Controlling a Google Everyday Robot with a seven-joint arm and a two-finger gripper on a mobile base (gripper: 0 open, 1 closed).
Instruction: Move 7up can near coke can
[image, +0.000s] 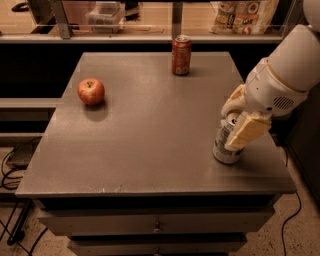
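Observation:
The 7up can (223, 149), silvery-white with a silver top, stands upright near the table's front right corner. My gripper (230, 126) has come in from the right on its white arm and sits around the upper part of the can, hiding the can's right side. The can rests on the table. The coke can (181, 55), red-orange with a silver top, stands upright at the far edge of the table, well behind and a little left of the 7up can.
A red apple (91, 91) lies on the left part of the grey table (150, 135). Behind the table runs a shelf with a plastic box (106, 12) and snack bags (245, 15). Drawers sit under the tabletop. Cables lie on the floor at left.

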